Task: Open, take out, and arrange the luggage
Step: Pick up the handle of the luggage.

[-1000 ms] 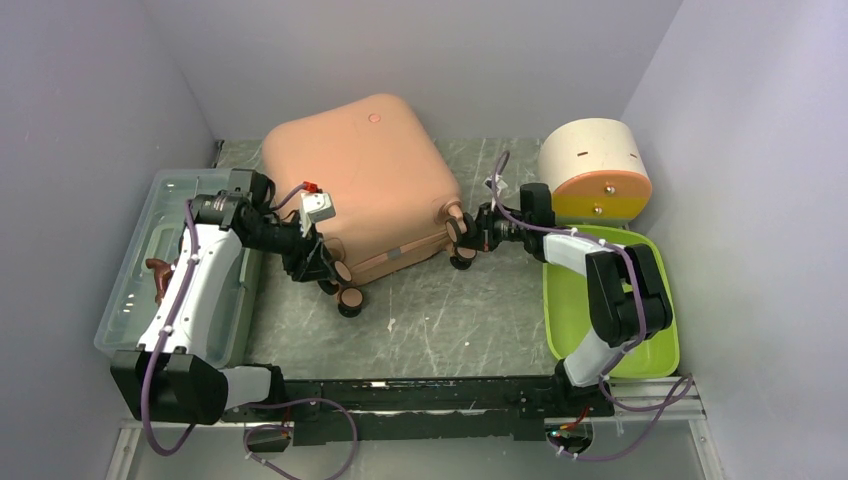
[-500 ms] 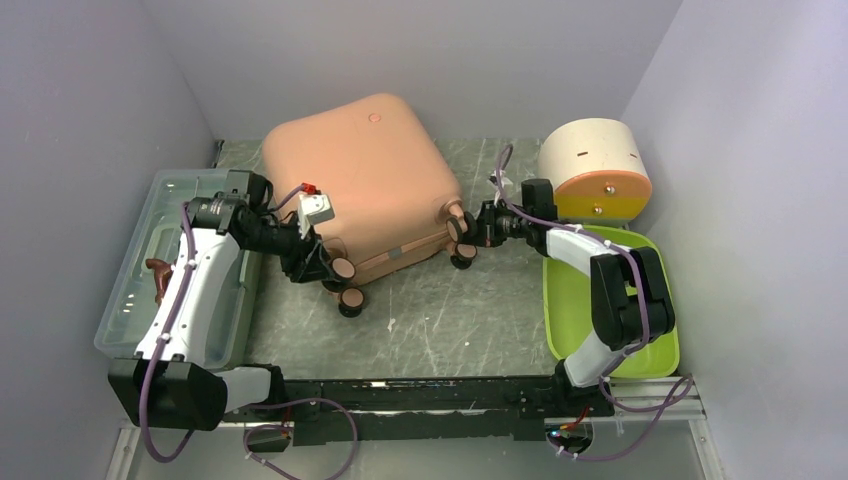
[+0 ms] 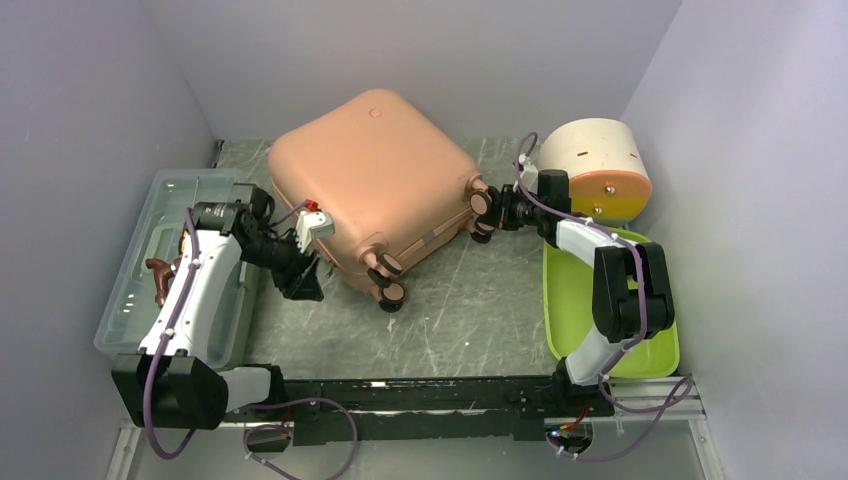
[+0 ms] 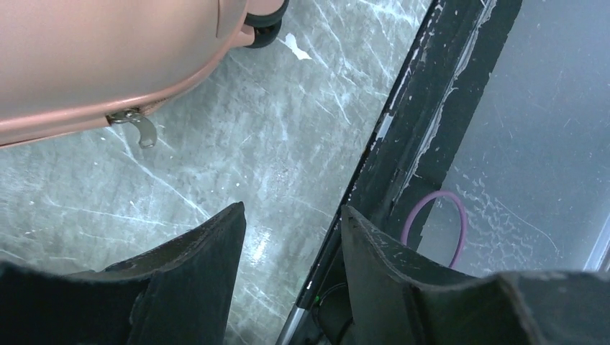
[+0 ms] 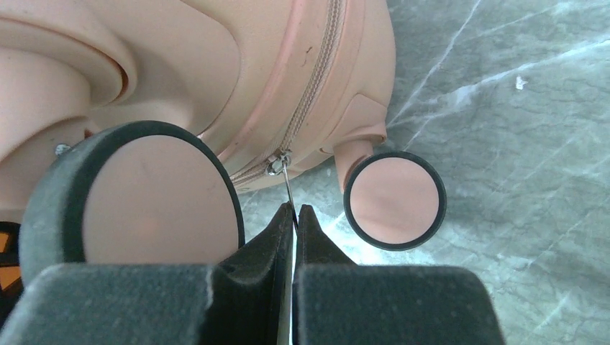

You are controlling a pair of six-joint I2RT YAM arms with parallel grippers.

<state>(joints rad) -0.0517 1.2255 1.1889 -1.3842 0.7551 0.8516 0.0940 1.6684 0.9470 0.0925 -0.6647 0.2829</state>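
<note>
The salmon-pink luggage (image 3: 375, 185) lies flat on the grey bench (image 3: 450, 320), toward the back wall, between the clear bin (image 3: 120, 310) on the left and the lime-green tray (image 3: 565, 300) on the right. The right tool (image 5: 293, 215) is pinched tight on a thin metal zipper pull (image 5: 287, 180) at the case's wheel end, between two wheels (image 5: 394, 200). The left tool (image 4: 291, 223) hangs with fingers apart and nothing between them, just off the case's near left corner.

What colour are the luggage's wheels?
The wheels have salmon-pink faces with black rims, matching the luggage shell. Clearest in the right wrist view.
</note>
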